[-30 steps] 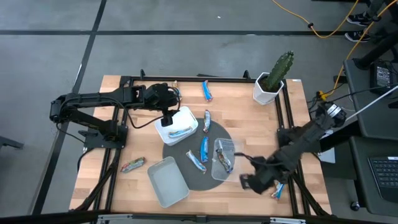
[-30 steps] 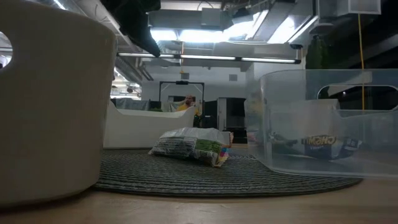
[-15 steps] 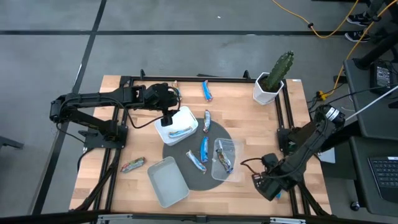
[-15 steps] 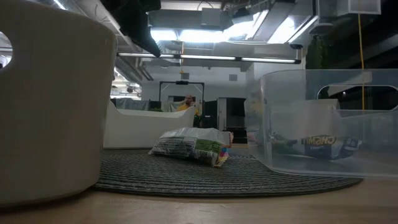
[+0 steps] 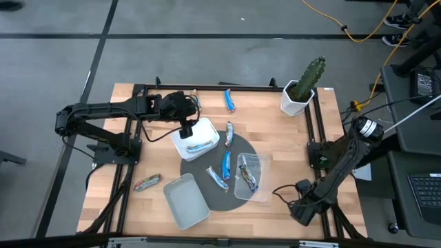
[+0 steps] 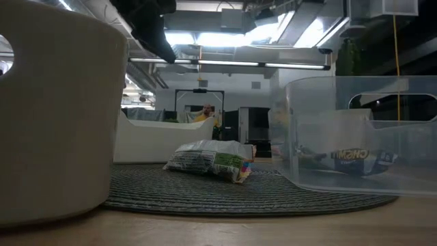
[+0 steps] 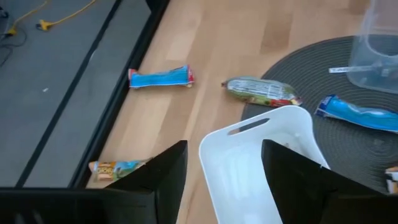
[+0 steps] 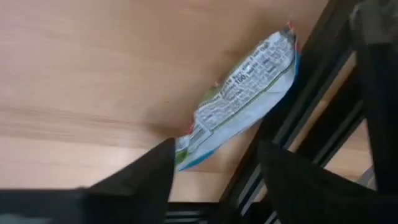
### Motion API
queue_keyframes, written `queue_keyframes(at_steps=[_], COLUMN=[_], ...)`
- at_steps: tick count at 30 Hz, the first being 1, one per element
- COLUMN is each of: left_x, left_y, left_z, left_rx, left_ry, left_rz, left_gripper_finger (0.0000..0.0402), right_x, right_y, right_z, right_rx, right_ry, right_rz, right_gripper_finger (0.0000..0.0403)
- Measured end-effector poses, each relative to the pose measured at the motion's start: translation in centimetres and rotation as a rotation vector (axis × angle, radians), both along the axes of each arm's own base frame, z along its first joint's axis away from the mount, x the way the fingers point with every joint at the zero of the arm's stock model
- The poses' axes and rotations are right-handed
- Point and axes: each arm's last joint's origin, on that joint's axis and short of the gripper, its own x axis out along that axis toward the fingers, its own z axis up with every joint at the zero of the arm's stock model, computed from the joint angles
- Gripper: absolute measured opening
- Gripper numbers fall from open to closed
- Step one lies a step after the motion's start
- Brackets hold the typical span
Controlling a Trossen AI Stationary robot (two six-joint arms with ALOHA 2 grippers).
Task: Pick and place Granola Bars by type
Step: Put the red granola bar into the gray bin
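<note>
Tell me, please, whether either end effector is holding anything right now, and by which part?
Nothing is held. The right end effector is open over a granola bar at the table edge; the left end effector is open above the white tub.

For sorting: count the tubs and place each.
3: a white tub under the left gripper, a grey tub at the mat's front-left edge, a clear tub on the mat's right. None seems hidden.

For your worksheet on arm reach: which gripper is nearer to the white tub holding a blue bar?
The left. The left gripper hovers right above the white tub, fingers open. The right gripper is far across the table, at the front right edge over another bar.
</note>
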Motion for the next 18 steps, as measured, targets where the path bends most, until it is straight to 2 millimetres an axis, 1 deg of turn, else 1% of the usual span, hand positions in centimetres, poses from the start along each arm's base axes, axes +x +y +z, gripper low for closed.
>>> queue_keyframes(at_steps=[4, 6, 9, 12, 14, 16, 18], left_x=[0.0, 0.0, 0.0, 0.0, 0.0, 0.0, 0.0], left_y=[0.0, 0.0, 0.0, 0.0, 0.0, 0.0, 0.0], left_z=[0.0, 0.0, 0.0, 0.0, 0.0, 0.0, 0.0], left_rx=[-0.001, -0.013, -0.027, -0.035, -0.04, -0.04, -0.041], left_ry=[-0.002, -0.008, -0.015, -0.02, -0.022, -0.023, -0.023], left_rz=[0.012, 0.025, 0.04, 0.048, 0.053, 0.054, 0.054], left_gripper_finger=[0.0198, 0.0198, 0.0198, 0.0198, 0.0198, 0.0198, 0.0198], right_x=[-0.5, -0.8, -1.1, -1.4, -1.4, -1.3, -1.3], right_y=[-0.6, -0.9, -0.9, -1.4, -1.6, -1.7, -1.8], right_z=[-1.1, -1.7, -2.6, -3.5, -3.7, -3.8, -3.8], right_rx=[-0.02, -0.034, 0.001, 0.015, 0.012, 0.005, 0.006], right_ry=[0.015, 0.013, -0.002, -0.008, -0.021, -0.03, -0.033], right_rz=[-0.001, 0.006, 0.017, 0.037, 0.051, 0.058, 0.062], right_gripper_finger=[0.0297, 0.0308, 0.0309, 0.0296, 0.0278, 0.0251, 0.0212])
